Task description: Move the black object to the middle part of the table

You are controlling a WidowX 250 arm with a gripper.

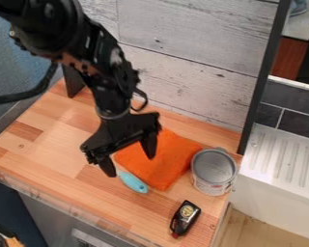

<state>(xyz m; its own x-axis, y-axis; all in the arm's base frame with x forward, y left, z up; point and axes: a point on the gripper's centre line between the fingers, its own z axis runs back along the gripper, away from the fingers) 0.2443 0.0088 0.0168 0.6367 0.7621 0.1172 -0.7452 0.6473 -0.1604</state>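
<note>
Pale planks (183,62) form the wall behind a wooden surface (47,140), with a white ridged drainboard (279,159) beside it on the right. From the upper left, the black arm (108,91) slants down to fingers (107,167) that are spread apart, with nothing between them. One finger shows against the orange cloth (167,161), the other against the wood near the upper end of the teal object (133,182). Well apart from both fingers, the black object (185,218) lies on the surface, below and to the right of them in the view, close to the front right corner. Upright between it and the wall stands an open can (213,172), just beside the right side of the cloth.
</note>
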